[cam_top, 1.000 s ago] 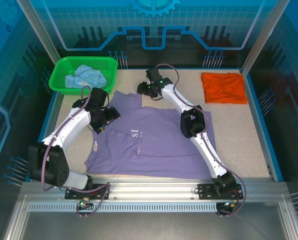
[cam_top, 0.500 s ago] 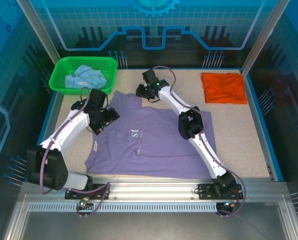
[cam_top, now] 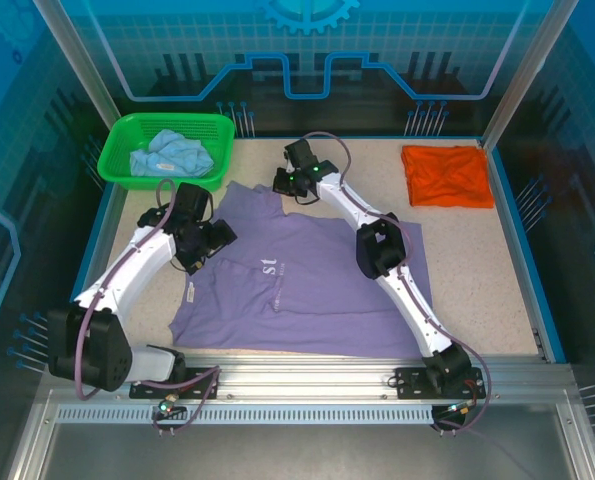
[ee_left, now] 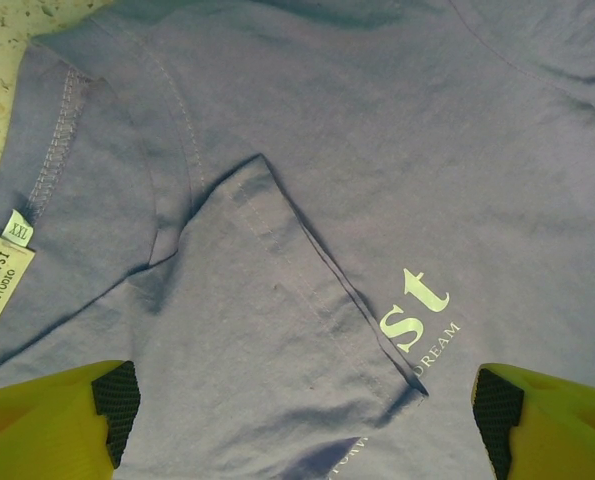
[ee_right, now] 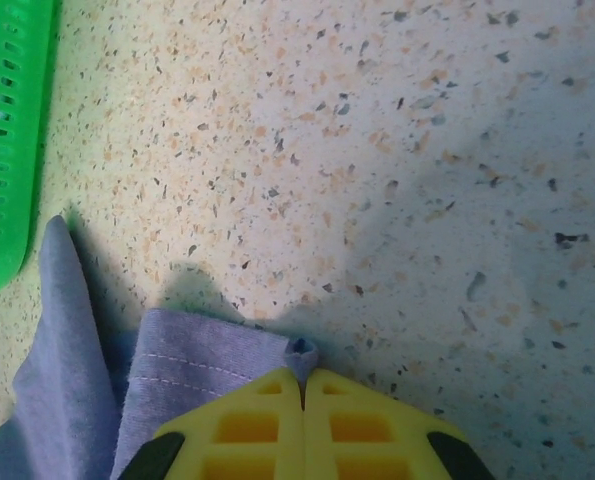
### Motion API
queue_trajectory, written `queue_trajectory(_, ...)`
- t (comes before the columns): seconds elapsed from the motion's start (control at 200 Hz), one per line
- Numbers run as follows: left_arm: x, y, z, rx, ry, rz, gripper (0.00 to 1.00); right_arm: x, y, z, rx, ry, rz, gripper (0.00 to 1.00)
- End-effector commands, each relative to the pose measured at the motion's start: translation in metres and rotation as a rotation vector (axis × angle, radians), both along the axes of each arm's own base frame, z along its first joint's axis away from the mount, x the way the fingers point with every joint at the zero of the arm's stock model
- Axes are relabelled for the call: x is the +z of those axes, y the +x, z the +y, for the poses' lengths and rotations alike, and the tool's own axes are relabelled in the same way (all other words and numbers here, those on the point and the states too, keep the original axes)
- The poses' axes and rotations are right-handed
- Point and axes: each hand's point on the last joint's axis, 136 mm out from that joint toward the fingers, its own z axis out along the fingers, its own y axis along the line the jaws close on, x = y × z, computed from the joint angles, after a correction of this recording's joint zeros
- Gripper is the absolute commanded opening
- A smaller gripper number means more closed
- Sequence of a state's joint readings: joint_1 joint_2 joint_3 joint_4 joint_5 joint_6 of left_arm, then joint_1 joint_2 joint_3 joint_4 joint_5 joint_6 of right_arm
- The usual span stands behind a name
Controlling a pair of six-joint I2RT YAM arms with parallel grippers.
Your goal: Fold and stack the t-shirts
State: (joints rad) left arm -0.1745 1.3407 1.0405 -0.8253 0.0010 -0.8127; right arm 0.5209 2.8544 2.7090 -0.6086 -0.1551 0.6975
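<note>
The lavender t-shirt (cam_top: 317,280) lies spread on the table, its white lettering (ee_left: 415,312) face up. My left gripper (cam_top: 199,243) hovers open over its left part, and a folded sleeve edge (ee_left: 317,262) lies between the yellow fingers (ee_left: 47,420). My right gripper (cam_top: 282,180) is at the shirt's far edge, shut on a corner of the lavender hem (ee_right: 301,350). The orange t-shirt (cam_top: 447,174) lies folded at the far right. The light blue t-shirt (cam_top: 169,152) is crumpled in the green basket (cam_top: 127,170).
The green basket's wall (ee_right: 2,150) stands close to the left of my right gripper. Bare speckled tabletop (ee_right: 397,170) stretches ahead of it. A size tag (ee_left: 2,268) sticks out at the shirt's collar. Blue rails edge the table.
My left gripper has shifted slightly toward the near side over the shirt. My right gripper moved a little left, holding the hem.
</note>
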Motion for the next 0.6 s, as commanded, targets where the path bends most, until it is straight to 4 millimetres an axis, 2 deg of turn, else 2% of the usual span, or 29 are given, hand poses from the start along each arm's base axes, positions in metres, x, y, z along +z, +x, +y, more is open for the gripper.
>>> queue_trajectory(0.0, 0.006, 0.01, -0.01, -0.008, -0.075, -0.014, 0.89, 0.071, -0.005, 0.012, 0.096, 0.024, -0.129, 0.0)
queue_trajectory(0.195, 0.029, 0.053, -0.032, 0.063, -0.246, -0.057, 0.88, 0.101, -0.048, 0.019, 0.282, -0.102, -0.223, 0.0)
queue_trajectory(0.32, 0.03, 0.073, -0.043, 0.186, -0.396, -0.048, 0.86, 0.119, -0.085, 0.03, 0.387, -0.119, -0.294, 0.0)
queue_trajectory(0.36, 0.03, 0.077, -0.045, 0.228, -0.435, -0.048, 0.86, 0.116, -0.096, 0.033, 0.418, -0.131, -0.305, 0.0)
queue_trajectory(0.365, 0.03, 0.078, -0.045, 0.232, -0.438, -0.048, 0.86, 0.125, -0.1, 0.033, 0.424, -0.129, -0.32, 0.0)
queue_trajectory(0.375, 0.03, 0.079, -0.045, 0.24, -0.448, -0.05, 0.86, 0.128, -0.104, 0.034, 0.433, -0.13, -0.328, 0.0)
queue_trajectory(0.475, 0.03, 0.087, -0.046, 0.324, -0.513, -0.059, 0.86, 0.125, -0.135, 0.039, 0.506, -0.149, -0.348, 0.0)
queue_trajectory(0.595, 0.023, 0.092, -0.037, 0.443, -0.58, -0.055, 0.85, 0.106, -0.169, 0.046, 0.582, -0.187, -0.352, 0.0)
